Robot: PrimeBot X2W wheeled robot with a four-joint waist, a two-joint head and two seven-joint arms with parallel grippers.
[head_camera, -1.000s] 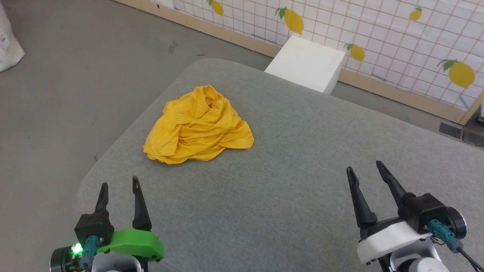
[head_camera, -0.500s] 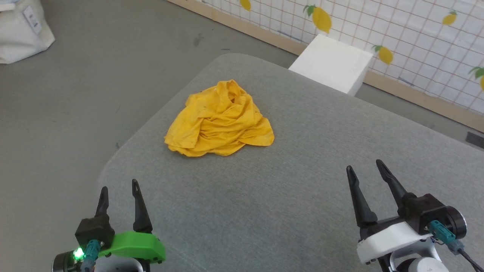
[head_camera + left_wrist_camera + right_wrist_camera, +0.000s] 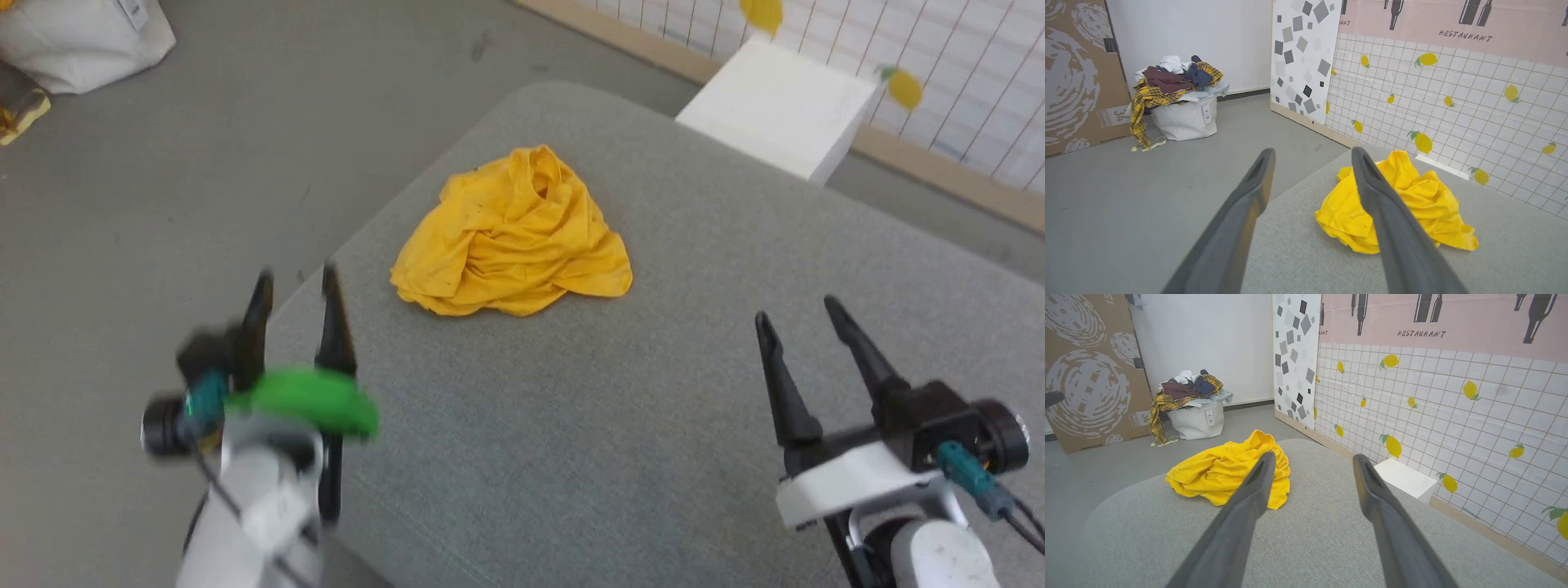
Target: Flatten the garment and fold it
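Observation:
The garment (image 3: 514,237), a mustard-yellow T-shirt, lies crumpled in a heap near the far left corner of the grey padded table (image 3: 620,425). Its print is hidden in the folds. My left gripper (image 3: 295,276) hovers open at the table's left edge, a short way in front and left of the heap, blurred by motion. My right gripper (image 3: 802,312) stands open over the table's right side, well clear of the cloth. The garment (image 3: 1404,204) shows just beyond my left fingers (image 3: 1372,192), and the garment (image 3: 1229,469) lies ahead-left of the right fingers (image 3: 1257,477).
A white box (image 3: 780,106) stands on the floor beyond the table's far edge, against a tiled wall with lemon prints (image 3: 1433,400). A white laundry bag (image 3: 1184,114) heaped with clothes sits on the grey floor to the left, by a cardboard sheet (image 3: 1077,73).
My left gripper has risen and moved forward toward the garment. The head camera has swung left and down, shifting the whole picture. The right gripper has moved too. The garment lies still.

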